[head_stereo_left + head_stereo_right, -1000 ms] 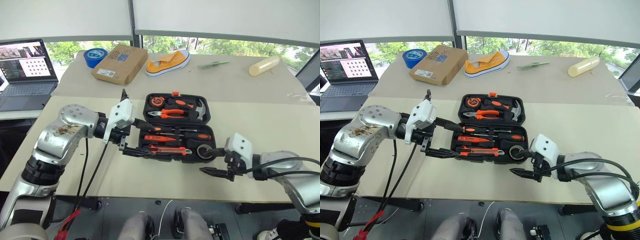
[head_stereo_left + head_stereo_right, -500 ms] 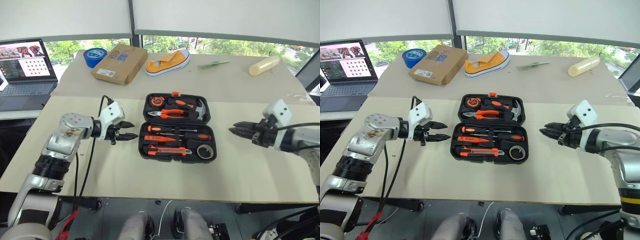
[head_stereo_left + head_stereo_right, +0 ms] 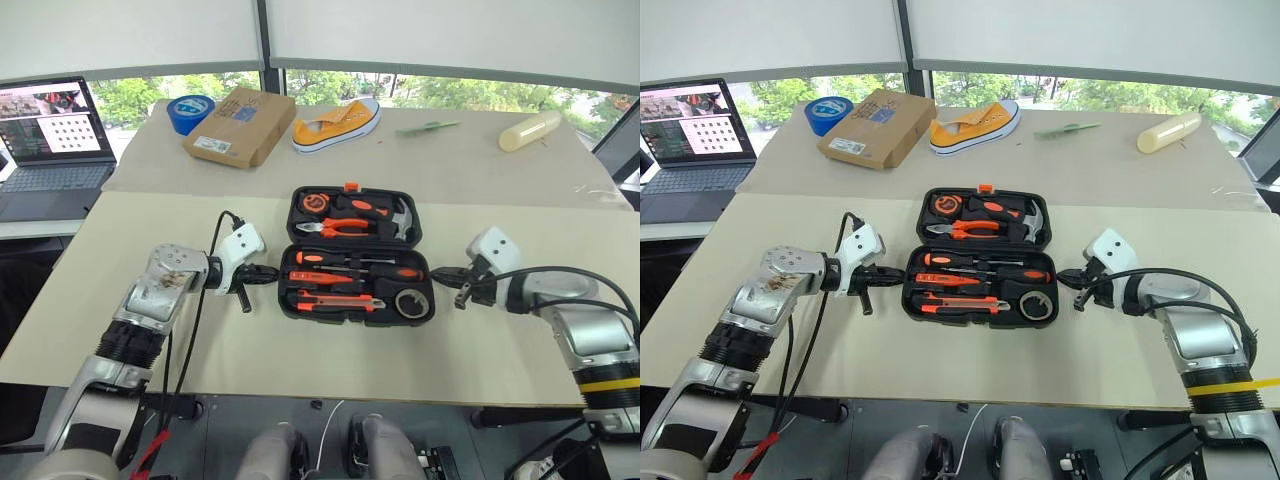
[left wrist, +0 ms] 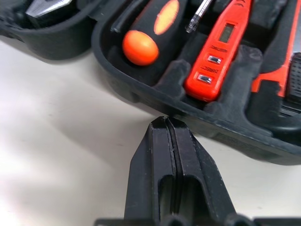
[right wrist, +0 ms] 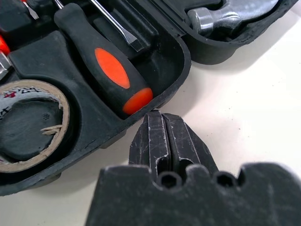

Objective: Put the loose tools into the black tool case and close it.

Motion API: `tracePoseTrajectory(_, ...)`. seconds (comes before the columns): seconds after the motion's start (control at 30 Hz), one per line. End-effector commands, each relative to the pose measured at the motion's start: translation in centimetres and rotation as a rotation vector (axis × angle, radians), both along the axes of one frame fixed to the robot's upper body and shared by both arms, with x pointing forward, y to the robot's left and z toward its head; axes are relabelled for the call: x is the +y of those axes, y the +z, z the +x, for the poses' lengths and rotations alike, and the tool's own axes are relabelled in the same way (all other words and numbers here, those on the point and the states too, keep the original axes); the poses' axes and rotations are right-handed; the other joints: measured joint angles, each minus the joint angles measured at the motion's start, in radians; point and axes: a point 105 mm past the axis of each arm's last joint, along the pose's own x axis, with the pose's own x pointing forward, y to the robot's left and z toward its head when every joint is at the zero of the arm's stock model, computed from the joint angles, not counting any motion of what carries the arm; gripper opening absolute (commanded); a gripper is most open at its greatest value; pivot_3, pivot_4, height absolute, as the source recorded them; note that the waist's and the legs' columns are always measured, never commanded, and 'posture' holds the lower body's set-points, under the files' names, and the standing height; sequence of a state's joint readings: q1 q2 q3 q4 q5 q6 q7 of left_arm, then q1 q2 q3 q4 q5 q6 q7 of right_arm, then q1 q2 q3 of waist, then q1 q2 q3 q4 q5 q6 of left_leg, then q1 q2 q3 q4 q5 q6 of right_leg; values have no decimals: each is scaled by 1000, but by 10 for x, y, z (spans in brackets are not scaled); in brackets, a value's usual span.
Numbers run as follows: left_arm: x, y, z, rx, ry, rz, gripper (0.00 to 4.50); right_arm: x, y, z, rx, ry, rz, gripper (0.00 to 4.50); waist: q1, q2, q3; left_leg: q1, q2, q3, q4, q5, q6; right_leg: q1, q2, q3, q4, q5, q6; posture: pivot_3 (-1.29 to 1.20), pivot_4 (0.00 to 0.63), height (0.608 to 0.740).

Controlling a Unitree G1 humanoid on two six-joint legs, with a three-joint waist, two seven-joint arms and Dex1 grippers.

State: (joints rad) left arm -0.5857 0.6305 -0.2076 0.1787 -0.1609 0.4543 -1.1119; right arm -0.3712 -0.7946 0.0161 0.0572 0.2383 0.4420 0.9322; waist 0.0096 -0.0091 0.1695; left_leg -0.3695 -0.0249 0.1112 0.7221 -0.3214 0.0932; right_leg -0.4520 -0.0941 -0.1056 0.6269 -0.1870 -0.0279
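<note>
The black tool case [image 3: 356, 256] lies open near the front edge of the tabletop [image 3: 300, 340], tools seated in its recesses. We have the left gripper [image 3: 268, 271] and right gripper [image 3: 443, 272], each with fingers pressed together and empty, at opposite short ends of the front half. The case lies between them, its long axis running hand to hand; neither arm is nearer. We judge closing remains.
</note>
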Motion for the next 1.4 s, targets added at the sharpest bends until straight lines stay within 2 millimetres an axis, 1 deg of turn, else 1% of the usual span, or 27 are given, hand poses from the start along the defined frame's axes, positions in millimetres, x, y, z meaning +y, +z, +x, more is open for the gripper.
tracePoseTrajectory(0.03, -26, 17, -23, -12, -169, -84, 59, 24, 15, -18, -33, 173, 27, 0, 0, 0, 0, 0, 0, 0, 0, 0, 0, 0, 0, 0, 0, 0, 0, 0, 150, 731)
tracePoseTrajectory(0.2, -35, 14, -44, 29, -219, -103, 59, 25, 12, -45, -3, 230, 22, 0, 4, 0, 0, 0, 0, 0, -2, 0, 0, 0, 0, -1, -1, 0, 0, 0, 150, 731)
tracePoseTrajectory(0.37, -29, 0, -59, 63, -211, -77, 59, 25, 6, -63, 12, 236, 6, 0, 2, 0, 0, 0, 0, 0, -2, 0, 0, 0, 0, 0, -1, 0, 0, 0, 150, 731)
tracePoseTrajectory(0.47, -26, -5, -65, 80, -196, -74, 59, 19, 4, -65, 6, 200, -10, 0, 2, 0, 0, 1, 0, 0, -2, 0, 0, 0, 0, 0, -1, 0, 0, 0, 150, 731)
tracePoseTrajectory(0.5, -23, -7, -65, 77, -183, -66, 59, 14, 3, -64, 1, 175, -19, 0, 2, 0, 0, 1, 0, 0, -2, 0, 0, 0, 0, 1, -1, 0, 0, 0, 150, 731)
tracePoseTrajectory(0.57, -15, -9, -61, 70, -135, -44, 59, 2, 2, -62, -3, 120, -47, 0, 3, 0, 0, 1, 0, 0, -2, 0, 0, 0, 0, 1, -1, 0, 0, 0, 150, 731)
tracePoseTrajectory(0.63, -2, -11, -52, 67, -62, -20, 59, -10, 3, -59, -4, 64, -69, 0, 4, 0, 0, 1, 0, 0, -2, 0, 0, 0, 0, 1, -1, 0, 0, 0, 150, 731)
tracePoseTrajectory(0.67, 5, -10, -49, 61, -31, -6, 301, -16, 5, -59, 2, 39, -70, 0, 5, 0, 0, 1, 0, 0, -2, 0, 0, 0, -1, 1, -1, 0, 0, 0, 150, 731)
tracePoseTrajectory(0.73, 24, -7, -42, 60, 31, 16, 796, -28, 11, -57, -2, -1, -78, 609, 4, 0, 0, 1, 0, 0, -2, 0, 0, 0, -1, 1, -1, 0, 0, 0, 150, 731)
tracePoseTrajectory(0.77, 31, -5, -41, 61, 53, 19, 1081, -33, 14, -57, -5, -16, -82, 817, 3, 0, 0, 1, 0, 0, -2, 0, 0, 0, -1, 1, -1, 0, 0, 0, 150, 731)
tracePoseTrajectory(0.8, 37, 0, -38, 70, 83, 3, 1521, -38, 18, -54, -12, -43, -75, 1219, 3, 0, 0, 1, 0, 0, -2, 0, 0, 0, -1, 1, 0, 0, 0, 0, 150, 731)
tracePoseTrajectory(0.9, 48, 14, -23, 109, 201, -73, 2558, -49, 33, -39, -31, -141, -3, 2186, 0, 0, 0, 1, 1, 0, -2, 0, 0, 0, 0, 1, 0, 0, 0, 0, 150, 731)
tracePoseTrajectory(0.97, 41, 27, -10, 183, 268, -176, 3309, -48, 44, -21, -22, -220, 105, 2851, 0, 0, 0, 1, 1, 0, -1, 0, 0, 0, 0, 1, 0, 0, 0, 0, 150, 731)
tracePoseTrajectory(1.0, 37, 31, -6, 212, 283, -208, 3757, -47, 47, -15, -13, -243, 141, 2876, 0, 0, 0, 1, 1, 0, -1, 0, 0, 1, 0, 1, 0, 0, 0, 0, 150, 731)
tracePoseTrajectory(1.03, 31, 35, -1, 240, 306, -250, 3922, -44, 50, -7, -3, -261, 180, 2876, 1, 0, 0, 1, 1, 0, 0, 0, 0, 1, 0, 1, 0, 0, 0, 0, 150, 731)
tracePoseTrajectory(1.1, 21, 44, 12, 305, 366, -333, 3922, -34, 53, 6, 18, -274, 233, 2876, 3, 0, 0, 1, 0, 0, 0, 0, 0, 2, 0, 0, 1, 0, 0, 0, 150, 731)
tracePoseTrajectory(1.17, 12, 48, 20, 359, 403, -380, 3922, -26, 55, 16, 32, -285, 262, 2876, 3, 0, 0, 0, 0, 0, 0, 0, 0, 2, 0, -2, 1, 0, 0, 0, 150, 731)
tracePoseTrajectory(1.23, 0, 47, 34, 389, 451, -401, 3922, -16, 57, 36, 50, -332, 327, 2876, -1, 0, 0, 0, 0, 0, -1, 0, 0, 2, 0, -2, 2, 0, 0, 0, 150, 731)
tracePoseTrajectory(1.3, -8, 46, 47, 393, 500, -414, 3922, -12, 55, 53, 72, -393, 358, 2876, -4, 0, 0, 0, 0, 0, -1, 0, 0, 1, 1, -3, 2, 0, 0, 0, 150, 731)
tracePoseTrajectory(1.4, -12, 43, 58, 404, 554, -433, 3922, -8, 49, 65, 93, -430, 356, 2876, -8, 0, 0, 0, -1, 0, -3, 1, -1, 1, 1, -3, 3, 0, 0, 0, 150, 731)
